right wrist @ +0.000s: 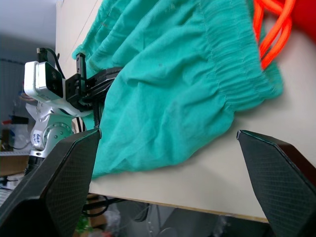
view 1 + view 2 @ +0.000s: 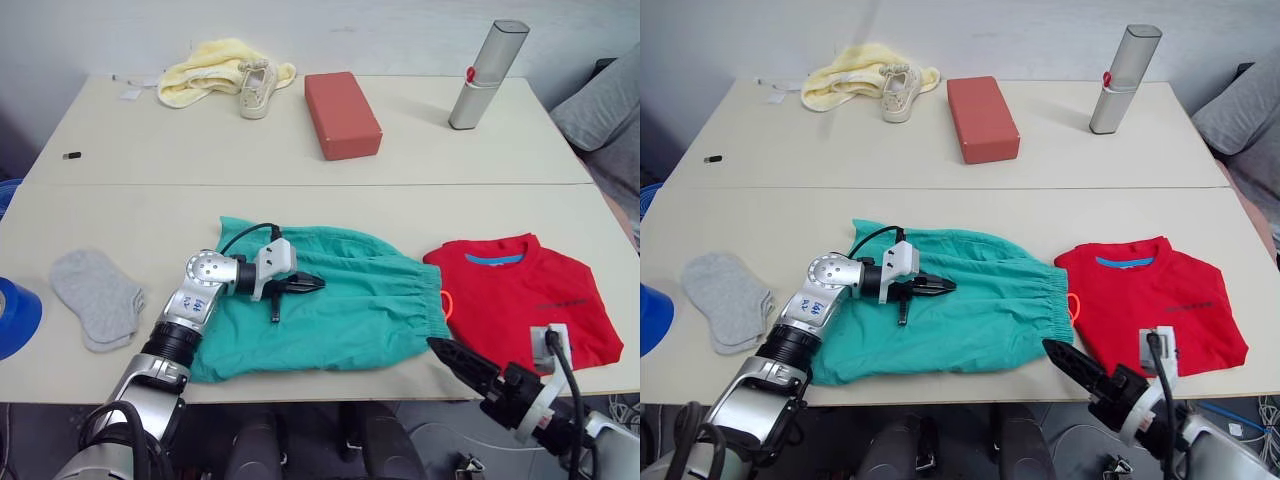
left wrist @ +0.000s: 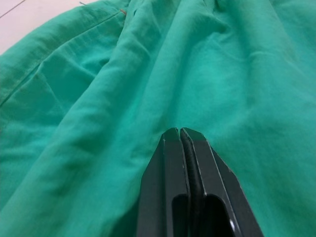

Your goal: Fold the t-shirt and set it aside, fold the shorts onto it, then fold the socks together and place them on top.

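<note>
Three garments lie along your worktop's (image 2: 300, 215) near edge: the shorts (image 2: 340, 310) spread flat in the middle, the t-shirt (image 2: 525, 295) folded just beside their waistband on your right, the socks (image 2: 97, 297) stacked well apart on your left. Your left gripper (image 2: 308, 285) rests over the shorts, jaws together. Your right gripper (image 1: 163, 173) hangs at the near edge by the waistband, jaws wide apart.

2 head views look down on the table (image 2: 330, 215); both wrist views closely face the shorts (image 3: 123, 98).
</note>
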